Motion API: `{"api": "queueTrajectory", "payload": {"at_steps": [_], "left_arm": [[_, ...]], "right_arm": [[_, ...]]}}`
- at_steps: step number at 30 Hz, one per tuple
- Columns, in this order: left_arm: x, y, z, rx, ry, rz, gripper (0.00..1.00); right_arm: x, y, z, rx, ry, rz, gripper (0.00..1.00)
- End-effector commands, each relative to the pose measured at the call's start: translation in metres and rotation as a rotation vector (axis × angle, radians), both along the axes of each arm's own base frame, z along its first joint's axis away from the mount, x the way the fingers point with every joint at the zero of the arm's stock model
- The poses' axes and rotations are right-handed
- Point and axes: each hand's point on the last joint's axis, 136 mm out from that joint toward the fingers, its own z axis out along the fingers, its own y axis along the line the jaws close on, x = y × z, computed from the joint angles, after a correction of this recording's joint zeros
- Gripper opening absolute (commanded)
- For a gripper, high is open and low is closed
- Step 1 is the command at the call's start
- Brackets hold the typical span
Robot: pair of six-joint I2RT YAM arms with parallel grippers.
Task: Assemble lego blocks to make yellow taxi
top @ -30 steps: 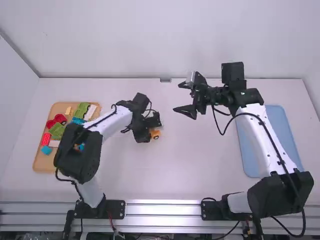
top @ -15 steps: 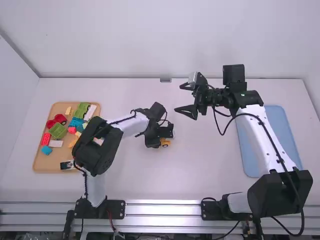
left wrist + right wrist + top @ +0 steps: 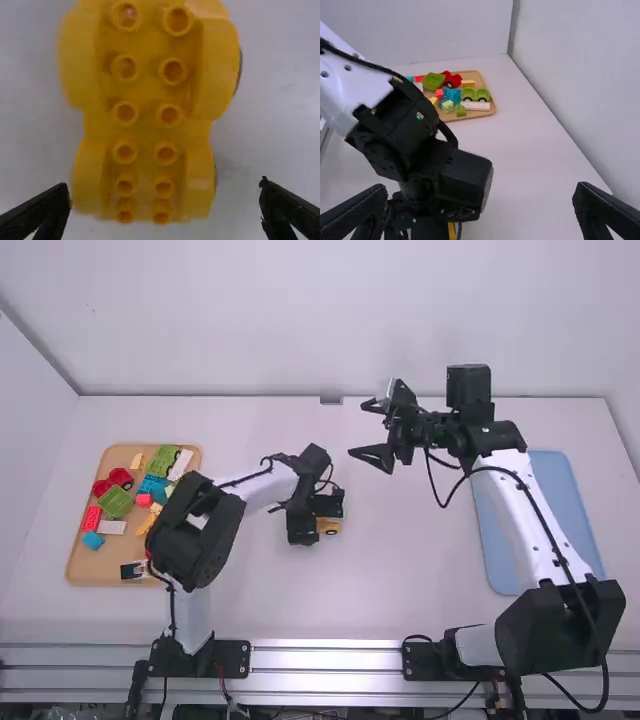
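Yellow chassis [image 3: 145,137] is lying beneath your left gripper [image 3: 165,186], jaws parted; the chassis's long axis is crossing their closing line.

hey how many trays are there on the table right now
2. A wooden tray lies on the left side of the table, and a blue tray on the right, partly covered by the right arm.

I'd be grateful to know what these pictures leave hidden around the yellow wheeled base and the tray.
- High view: much of the yellow wheeled base, behind the left gripper.
- Left wrist view: one end of the base, cut off by the picture's edge.
- High view: part of the tray, behind the left arm.
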Motion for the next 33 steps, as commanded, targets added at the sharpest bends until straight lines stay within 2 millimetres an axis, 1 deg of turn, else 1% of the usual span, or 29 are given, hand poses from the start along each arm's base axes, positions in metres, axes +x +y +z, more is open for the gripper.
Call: {"api": "queueTrajectory", "payload": {"at_steps": [1,3,4,6,7,8,9,10,13,14,15,16,17,18,19,20,22,23,25,27,28,29,30,32,33], "left_arm": [[0.031,0.007,0.048,-0.029,-0.128,0.091,0.99],[0.044,0.026,0.074,-0.036,-0.190,0.203,0.99],[0.046,0.031,0.079,-0.040,-0.202,0.232,0.99],[0.057,0.055,0.098,-0.058,-0.246,0.362,0.99],[0.063,0.070,0.108,-0.074,-0.263,0.452,0.99],[0.064,0.075,0.111,-0.078,-0.267,0.479,0.99],[0.067,0.091,0.119,-0.090,-0.279,0.560,0.99],[0.071,0.115,0.131,-0.111,-0.296,0.693,0.99],[0.074,0.153,0.147,-0.148,-0.318,0.917,0.99],[0.070,0.177,0.154,-0.163,-0.317,1.053,0.99],[0.066,0.192,0.158,-0.166,-0.314,1.130,0.99],[0.064,0.199,0.160,-0.169,-0.313,1.168,0.99],[0.059,0.213,0.164,-0.175,-0.311,1.245,0.99],[0.052,0.232,0.169,-0.183,-0.311,1.353,0.99],[0.049,0.240,0.172,-0.190,-0.312,1.408,0.99],[0.048,0.245,0.173,-0.194,-0.314,1.433,0.99],[0.040,0.272,0.180,-0.219,-0.328,1.581,0.99],[0.035,0.290,0.183,-0.232,-0.342,1.668,0.99],[0.028,0.308,0.183,-0.220,-0.344,1.741,0.99],[0.014,0.331,0.179,-0.177,-0.346,1.856,0.99],[0.007,0.341,0.177,-0.161,-0.353,1.931,0.99],[-0.003,0.361,0.174,-0.138,-0.375,2.082,0.99],[-0.009,0.371,0.173,-0.127,-0.392,2.157,0.99],[-0.016,0.385,0.169,-0.129,-0.386,2.234,0.99],[-0.017,0.387,0.168,-0.142,-0.371,2.238,0.99]], "right_arm": [[0.000,0.005,0.002,-0.019,0.008,-0.036,0.99],[0.001,0.017,-0.002,-0.031,-0.001,-0.024,0.99],[0.001,0.019,-0.004,-0.034,-0.003,-0.018,0.99],[-0.003,0.029,-0.006,-0.035,-0.007,0.006,0.98],[-0.005,0.035,-0.006,-0.034,-0.013,0.023,0.98],[-0.006,0.036,-0.006,-0.035,-0.017,0.029,0.99],[-0.008,0.041,-0.007,-0.040,-0.032,0.048,0.99],[-0.013,0.048,-0.008,-0.047,-0.062,0.080,0.99],[-0.020,0.059,-0.007,-0.045,-0.084,0.115,0.98],[-0.022,0.066,-0.004,-0.037,-0.086,0.122,0.98],[-0.023,0.071,-0.003,-0.033,-0.086,0.124,0.99],[-0.023,0.073,-0.003,-0.031,-0.084,0.125,0.99],[-0.023,0.077,-0.002,-0.027,-0.091,0.128,0.98],[-0.019,0.083,-0.005,-0.025,-0.086,0.121,0.99],[-0.017,0.086,-0.006,-0.022,-0.083,0.115,0.98],[-0.016,0.088,-0.007,-0.023,-0.079,0.112,0.99],[-0.008,0.097,-0.015,-0.018,-0.052,0.092,0.98],[-0.004,0.102,-0.018,-0.016,-0.039,0.082,0.99],[-0.002,0.106,-0.021,-0.010,-0.026,0.081,0.98],[-0.001,0.109,-0.022,-0.003,-0.023,0.082,0.99],[0.001,0.110,-0.022,0.002,-0.021,0.078,0.99],[0.002,0.110,-0.021,0.004,-0.025,0.076,0.99],[0.003,0.110,-0.021,0.006,-0.031,0.076,0.99],[0.003,0.110,-0.019,0.009,-0.039,0.077,0.99],[0.003,0.110,-0.019,0.011,-0.039,0.076,0.99]]}}
